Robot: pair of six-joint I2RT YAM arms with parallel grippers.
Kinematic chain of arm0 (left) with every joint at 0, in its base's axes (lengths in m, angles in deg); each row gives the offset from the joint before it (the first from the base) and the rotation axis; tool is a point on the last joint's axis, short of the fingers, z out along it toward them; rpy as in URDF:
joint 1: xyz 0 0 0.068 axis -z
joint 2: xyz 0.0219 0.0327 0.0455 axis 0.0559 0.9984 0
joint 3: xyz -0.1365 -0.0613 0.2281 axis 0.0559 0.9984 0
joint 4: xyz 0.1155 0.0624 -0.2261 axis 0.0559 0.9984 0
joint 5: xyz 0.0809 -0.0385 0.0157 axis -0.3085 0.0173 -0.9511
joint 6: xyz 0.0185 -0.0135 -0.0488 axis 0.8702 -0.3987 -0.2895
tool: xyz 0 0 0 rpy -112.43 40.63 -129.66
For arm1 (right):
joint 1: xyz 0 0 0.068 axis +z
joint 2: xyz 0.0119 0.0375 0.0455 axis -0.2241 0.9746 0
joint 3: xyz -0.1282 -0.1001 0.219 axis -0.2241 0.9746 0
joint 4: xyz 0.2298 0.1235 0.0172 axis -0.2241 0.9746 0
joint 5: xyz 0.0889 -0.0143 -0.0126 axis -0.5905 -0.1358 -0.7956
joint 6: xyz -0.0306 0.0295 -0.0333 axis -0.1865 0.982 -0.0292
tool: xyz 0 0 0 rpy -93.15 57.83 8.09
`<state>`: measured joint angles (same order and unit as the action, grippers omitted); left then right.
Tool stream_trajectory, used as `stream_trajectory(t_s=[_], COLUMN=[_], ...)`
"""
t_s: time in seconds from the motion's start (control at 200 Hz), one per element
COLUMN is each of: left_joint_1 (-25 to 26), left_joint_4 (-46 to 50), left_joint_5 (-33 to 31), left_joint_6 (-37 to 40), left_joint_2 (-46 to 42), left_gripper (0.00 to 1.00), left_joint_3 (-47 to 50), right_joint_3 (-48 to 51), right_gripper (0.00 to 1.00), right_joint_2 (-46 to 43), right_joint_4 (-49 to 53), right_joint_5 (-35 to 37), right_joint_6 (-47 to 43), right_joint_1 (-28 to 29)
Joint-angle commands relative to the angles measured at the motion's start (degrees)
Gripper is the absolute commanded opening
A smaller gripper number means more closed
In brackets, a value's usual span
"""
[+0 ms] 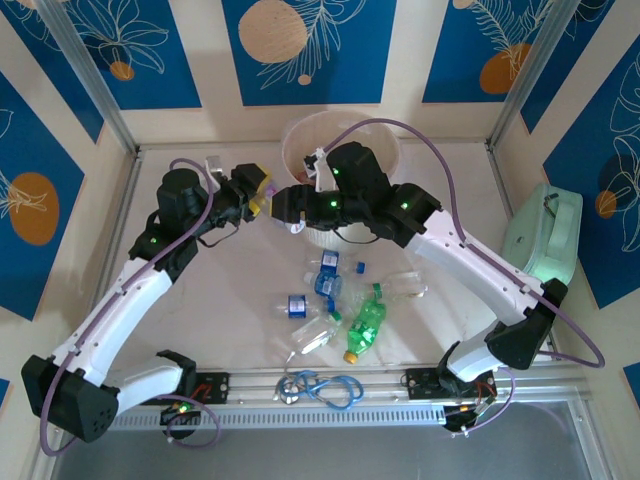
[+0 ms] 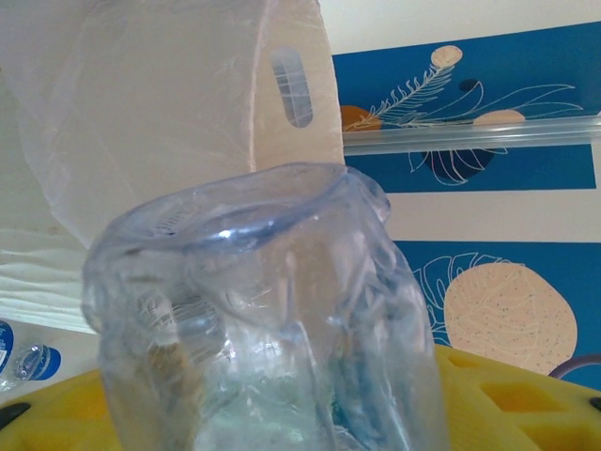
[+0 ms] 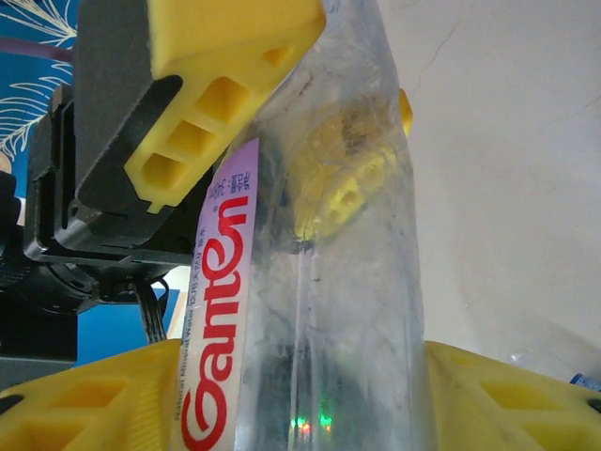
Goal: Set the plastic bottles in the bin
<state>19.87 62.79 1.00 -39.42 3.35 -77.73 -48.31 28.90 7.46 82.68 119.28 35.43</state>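
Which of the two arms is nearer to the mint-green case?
Right. The elbow of the right arm is close beside the mint-green case, at its near end; the left arm reaches along the opposite side, far from the case.

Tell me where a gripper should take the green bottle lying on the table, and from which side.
Probably best: grip the green bottle across its middle, coming straight down from above with the jaws set across its width. It lies flat on the table, slanted, its yellow cap toward the arms.
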Motion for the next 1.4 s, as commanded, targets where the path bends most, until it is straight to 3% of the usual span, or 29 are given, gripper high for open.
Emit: stream_trajectory(t_s=[0.0,0.13,0.22,0.275,0.475,0.7,0.94,1.12,1.396], left_joint_1=[0.57,0.57,0.62,0.75,0.75,1.36,1.63,1.63,1.63], left_joint_4=[-3.32,-3.54,-0.93,2.31,15.45,27.11,31.07,32.86,33.34], left_joint_5=[1.69,1.90,1.05,-0.17,-5.05,-12.23,-15.44,-17.17,-16.09], left_joint_6=[-1.09,-0.95,0.45,2.68,13.58,26.48,30.51,31.48,31.39], left_joint_2=[0.04,0.28,-0.10,-0.54,-1.34,-3.08,-7.96,-11.59,-12.51], left_gripper=[0.60,0.65,0.83,1.00,1.00,1.00,1.00,1.00,1.00], left_joint_3=[-0.92,-0.46,-0.89,-2.00,-6.64,-4.17,3.04,5.46,5.66], right_joint_3=[-1.76,-1.76,-2.28,-2.89,-8.47,-16.74,-20.72,-20.56,-28.07], right_gripper=[0.57,0.53,0.53,0.53,0.52,0.52,0.50,0.51,0.76], right_joint_2=[0.38,-0.04,-0.32,-0.31,0.35,4.70,10.35,12.44,17.88], right_joint_4=[-0.33,-0.18,0.30,0.84,5.51,15.23,19.20,16.14,20.84], right_joint_5=[-1.07,-0.48,0.06,0.21,1.21,0.63,-1.26,-6.12,-1.38], right_joint_6=[-0.53,-0.78,-1.19,-1.52,-5.46,-13.16,-17.79,-17.32,-19.85], right_joint_1=[-0.17,-0.30,-0.81,-1.30,-5.49,-16.15,-26.06,-29.51,-31.44])
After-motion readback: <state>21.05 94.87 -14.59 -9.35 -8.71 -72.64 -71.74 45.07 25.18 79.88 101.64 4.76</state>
